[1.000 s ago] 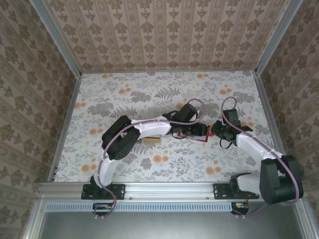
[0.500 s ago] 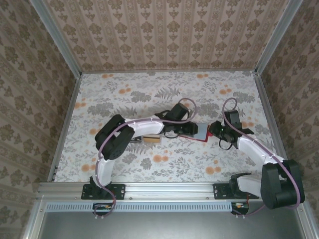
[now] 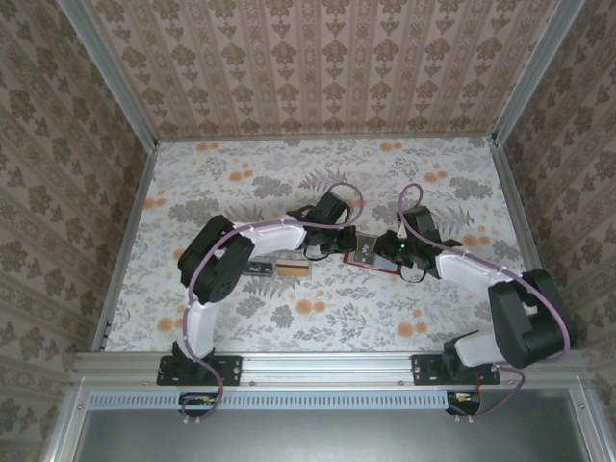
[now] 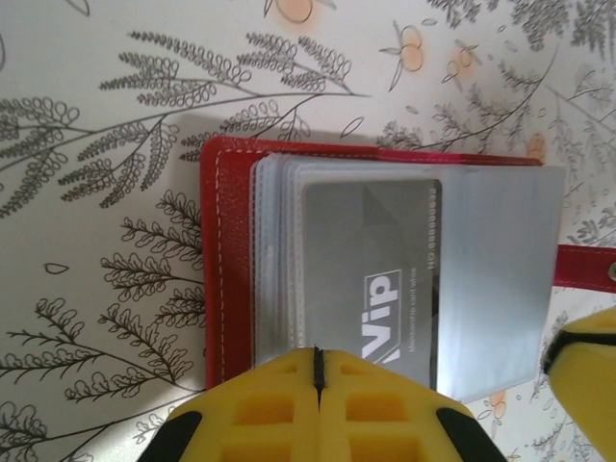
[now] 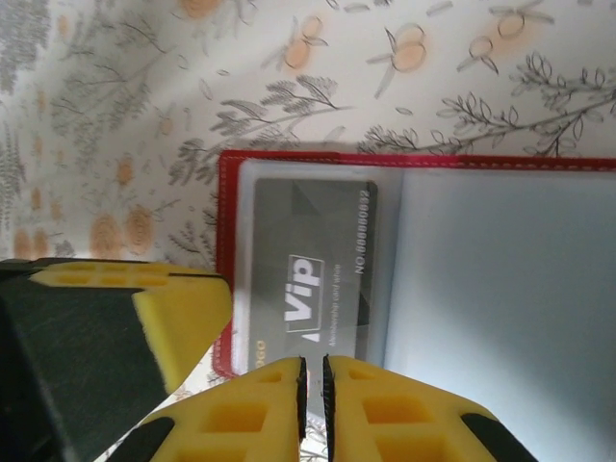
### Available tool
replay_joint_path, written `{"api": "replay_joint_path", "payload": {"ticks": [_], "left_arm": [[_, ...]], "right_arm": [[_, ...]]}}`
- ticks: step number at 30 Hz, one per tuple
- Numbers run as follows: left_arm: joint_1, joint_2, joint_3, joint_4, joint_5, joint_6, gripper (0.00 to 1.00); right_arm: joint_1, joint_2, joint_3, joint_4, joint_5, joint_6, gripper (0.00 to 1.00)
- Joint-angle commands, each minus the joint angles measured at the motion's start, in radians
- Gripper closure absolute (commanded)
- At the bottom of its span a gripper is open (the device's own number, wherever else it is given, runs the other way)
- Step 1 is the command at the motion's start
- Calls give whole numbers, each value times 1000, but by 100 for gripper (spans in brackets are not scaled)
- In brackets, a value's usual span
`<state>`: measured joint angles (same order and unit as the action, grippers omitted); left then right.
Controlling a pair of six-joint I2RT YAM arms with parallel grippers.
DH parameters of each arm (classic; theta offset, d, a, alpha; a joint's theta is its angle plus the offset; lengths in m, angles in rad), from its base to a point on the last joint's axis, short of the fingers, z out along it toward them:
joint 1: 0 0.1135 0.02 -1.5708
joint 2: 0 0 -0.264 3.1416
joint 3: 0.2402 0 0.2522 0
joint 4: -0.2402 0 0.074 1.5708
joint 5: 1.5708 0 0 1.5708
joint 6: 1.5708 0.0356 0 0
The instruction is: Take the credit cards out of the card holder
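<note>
The red card holder (image 3: 380, 269) lies open on the flowered table, its red border (image 4: 226, 260) framing several clear sleeves. A dark grey card marked "Vip" (image 4: 371, 260) sits in the top sleeve and also shows in the right wrist view (image 5: 308, 250). My left gripper (image 4: 318, 361) is shut, its tips over the near edge of the sleeves. My right gripper (image 5: 313, 371) is only partly shut at the holder's edge; I see nothing clearly between its pads. In the top view the left gripper (image 3: 354, 243) and right gripper (image 3: 393, 252) are a short way apart over the holder.
A small tan rectangle (image 3: 294, 270) and a dark flat piece (image 3: 258, 267) lie on the table under the left arm. The left gripper's yellow finger (image 5: 183, 308) crowds the right wrist view. Patterned walls ring the table.
Both grippers have shifted left. The right gripper has closed in on the holder from the right and now sits a short way from the left gripper.
</note>
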<state>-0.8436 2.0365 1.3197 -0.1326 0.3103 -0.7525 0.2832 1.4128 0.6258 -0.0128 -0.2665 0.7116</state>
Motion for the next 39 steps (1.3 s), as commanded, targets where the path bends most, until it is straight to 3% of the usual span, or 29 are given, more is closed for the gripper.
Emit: {"api": "replay_joint_path", "payload": {"ticks": [1, 15, 24, 35, 39], "left_arm": [[-1, 25, 30, -20, 7, 26, 95], [-11, 56, 43, -48, -4, 24, 94], [-13, 59, 25, -59, -11, 12, 95], [-17, 39, 27, -99, -48, 16, 95], [-16, 43, 35, -120, -61, 18, 95]], "right_arm": [[2, 42, 17, 39, -30, 24, 84], [-5, 102, 9, 53, -29, 34, 82], [-26, 141, -14, 124, -95, 61, 81], [-25, 83, 12, -24, 11, 39, 82], [-24, 110, 23, -17, -18, 32, 82]]}}
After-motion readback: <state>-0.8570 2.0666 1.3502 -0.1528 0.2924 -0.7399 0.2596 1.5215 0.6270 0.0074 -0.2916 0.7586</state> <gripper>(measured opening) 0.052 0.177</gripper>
